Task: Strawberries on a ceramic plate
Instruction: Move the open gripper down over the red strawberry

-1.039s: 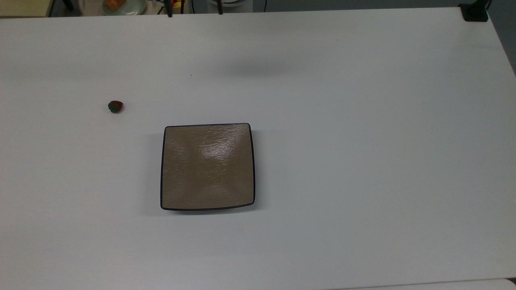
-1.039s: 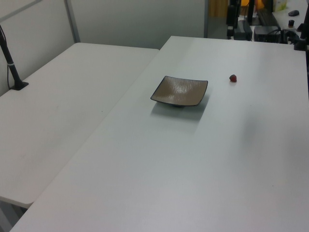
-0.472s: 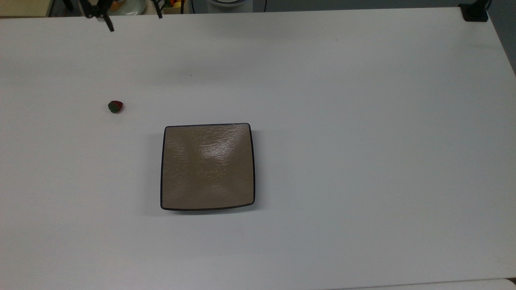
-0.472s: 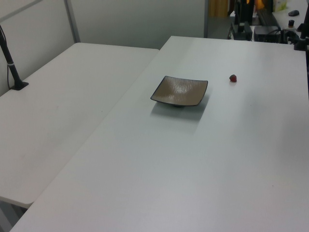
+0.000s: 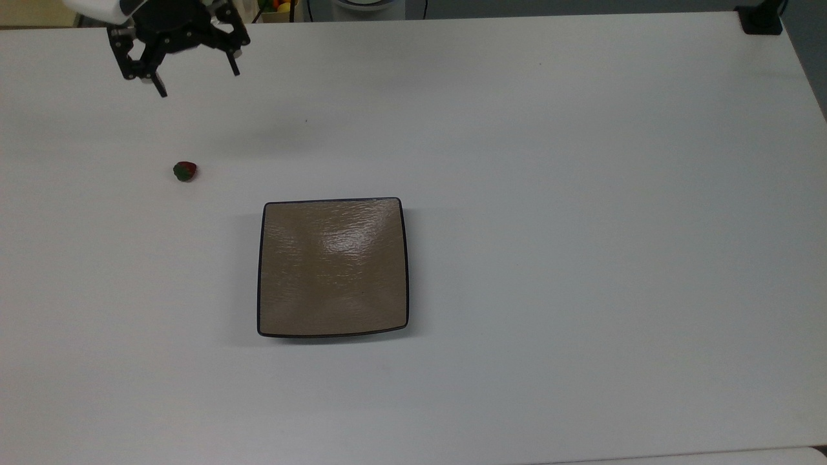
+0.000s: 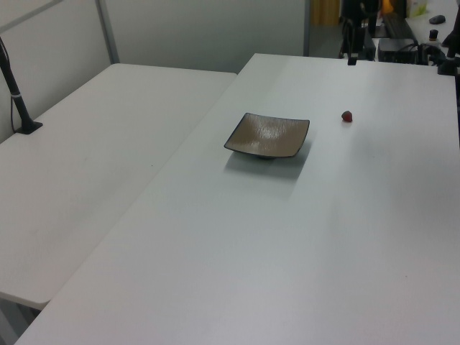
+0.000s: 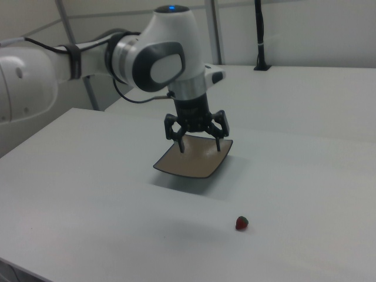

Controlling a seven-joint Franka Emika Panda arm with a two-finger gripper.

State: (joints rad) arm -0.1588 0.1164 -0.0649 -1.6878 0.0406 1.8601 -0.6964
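One strawberry [image 7: 241,222] is seen nearest the camera in the right view, lying alone on the bare white table [image 7: 88,194], red with its dark green cap. Beyond it, the ceramic plate [image 7: 194,160] rests flat and holds nothing; strawberry and plate are kept well apart, and in the top view the fruit [image 5: 185,171] is found up and toward the top view's left of the plate [image 5: 333,268].

Farther back, the gripper [image 7: 198,142] is held above the table with its two fingers spread wide and nothing between them. A change is noted here: a second ago only the finger tips were caught at the top edge of the top view, near the middle, whereas now the whole gripper [image 5: 195,77] has been brought toward the top view's left and lowered into the scene, more nearly in line with the strawberry. Neither the strawberry nor the plate has been shifted in that time.

From this it is judged that the approach is under way and the pick not yet begun: the gripper must yet be carried over the fruit and lowered around it. Because the fruit is so small, a careful centring would be called for.
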